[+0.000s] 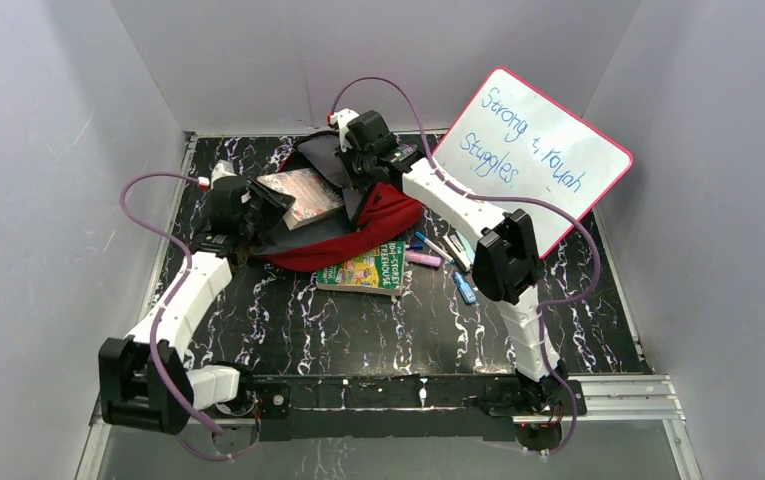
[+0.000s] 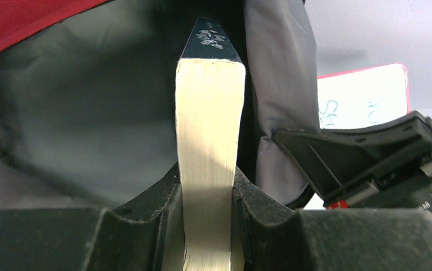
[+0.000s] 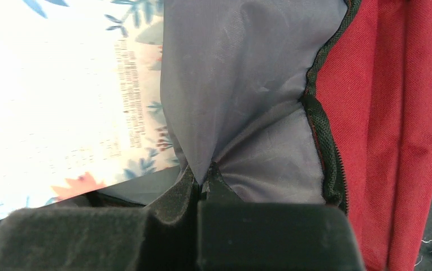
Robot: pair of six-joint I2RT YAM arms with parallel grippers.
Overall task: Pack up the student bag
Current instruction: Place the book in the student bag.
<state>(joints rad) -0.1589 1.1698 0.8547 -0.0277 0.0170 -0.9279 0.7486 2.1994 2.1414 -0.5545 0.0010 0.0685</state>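
Top external: mid-packing, with the student bag (image 1: 383, 230) slumped open toward twelve o'clock on the table (image 1: 288, 320). Pinching a thick book (image 2: 210, 141) by its page edge in the left gripper (image 2: 209, 189), far end already inside the mouth. Clamping the grey lining (image 3: 247, 84) in the right gripper (image 3: 205, 180), pressed together, holding the mouth wide. Next, probably: push deeper toward three o'clock, then release.
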